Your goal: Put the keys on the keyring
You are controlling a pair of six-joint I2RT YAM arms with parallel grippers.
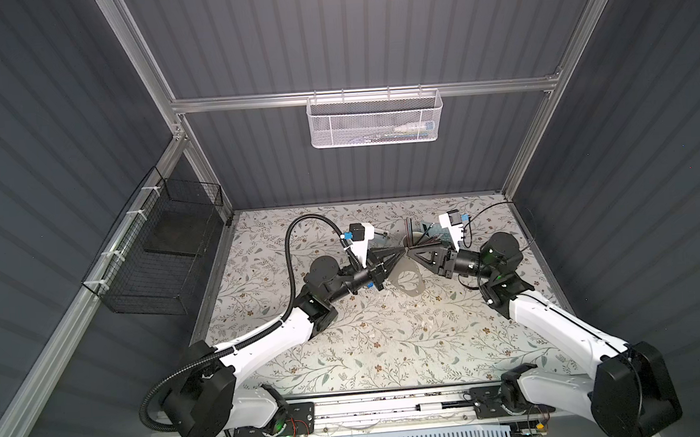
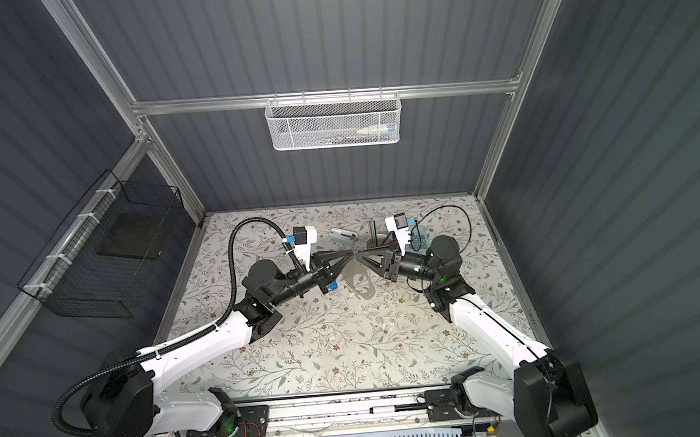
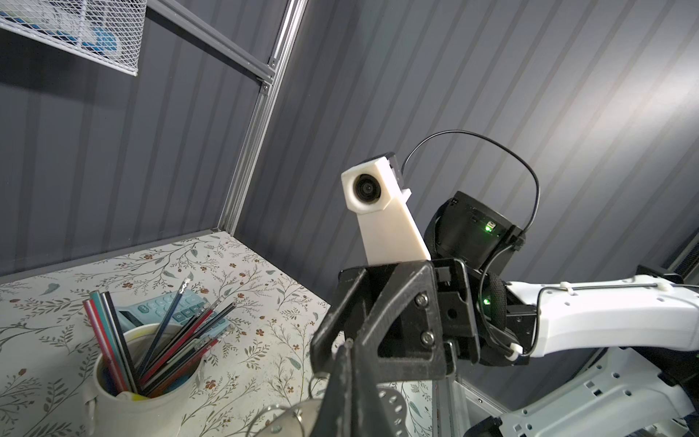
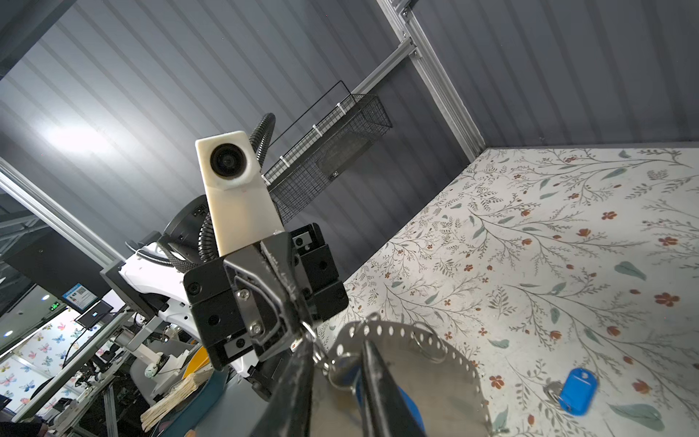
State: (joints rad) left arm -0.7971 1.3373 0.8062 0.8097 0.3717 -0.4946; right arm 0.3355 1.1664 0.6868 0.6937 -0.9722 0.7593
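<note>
Grey corrugated booth, floral tabletop (image 1: 389,350) | left jaws pinched shut — right jaws narrowly parted | keyring (image 4: 423,338) at their tips

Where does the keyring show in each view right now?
Top view: keyring mid-table, camera-side of the pencil cup.
Top view: same spot.
Left wrist: perforated strip across the left pincer from the cup.
Right wrist: wide perforated arc near the blue-tagged key.
Shared landmark: floral tabletop.

Grey perforated oval keyring (image 4: 416,335), seemingly raised at one end; one blue-tagged key (image 4: 578,391) flat nearby
</note>
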